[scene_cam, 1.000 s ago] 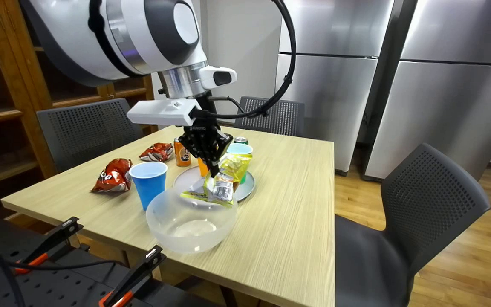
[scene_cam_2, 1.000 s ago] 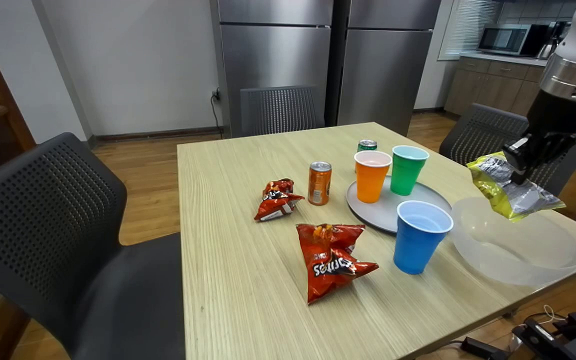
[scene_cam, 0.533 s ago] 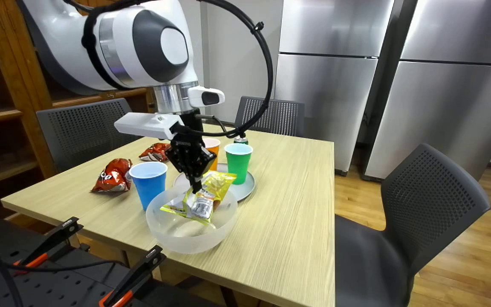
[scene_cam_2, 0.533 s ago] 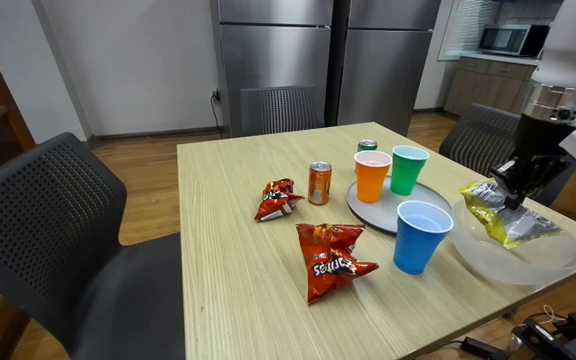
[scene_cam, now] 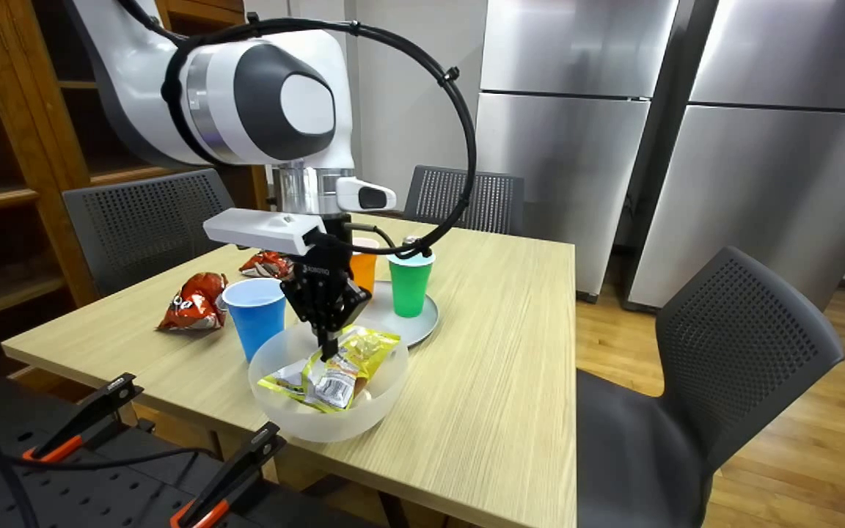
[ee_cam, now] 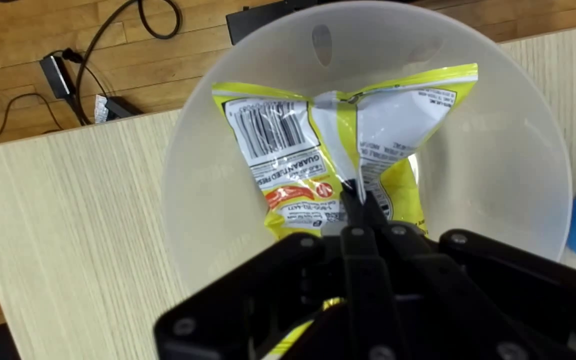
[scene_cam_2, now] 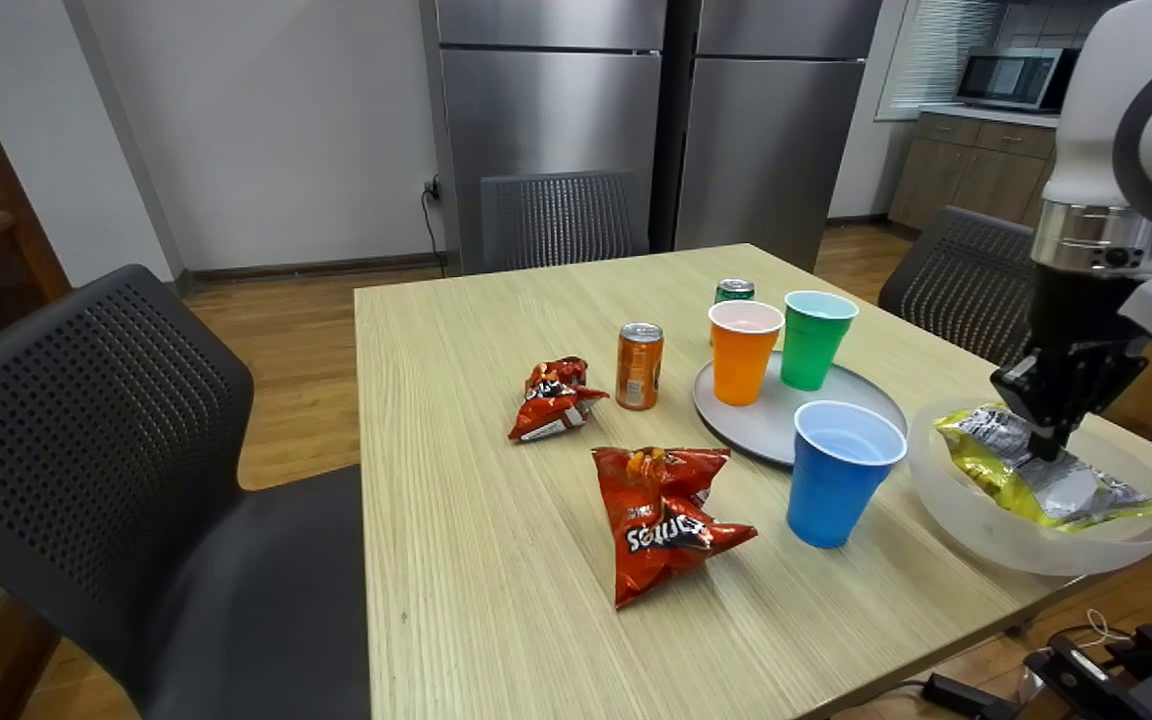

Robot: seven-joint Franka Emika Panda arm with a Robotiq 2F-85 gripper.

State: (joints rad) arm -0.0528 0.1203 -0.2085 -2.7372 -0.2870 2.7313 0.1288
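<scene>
My gripper [ee_cam: 362, 202] is shut on a pinched fold in the middle of a yellow and silver snack bag [ee_cam: 283, 145], whose barcode side faces the wrist camera. The bag lies within the frosted plastic bowl [ee_cam: 508, 150], below its rim for the most part. In both exterior views the fingers point down into the bowl [scene_cam: 312, 429], and the bag [scene_cam_2: 1086, 495] spreads out to either side of them. Whether the bag rests on the bowl's bottom cannot be told. Part of the bag is hidden behind the black fingers in the wrist view.
A blue cup [scene_cam_2: 841, 480] stands close beside the bowl. Behind it a grey plate [scene_cam_2: 766, 430] carries an orange cup [scene_cam_2: 741, 360] and a green cup [scene_cam_2: 816, 345]. Two red chip bags [scene_cam_2: 661, 530] and an orange can [scene_cam_2: 639, 370] are farther off. The bowl sits near the table edge.
The gripper has come down with the yellow bag, from above the bowl's rim to inside it. The bowl has shifted slightly. Cups, cans and red bags stand where they were.
</scene>
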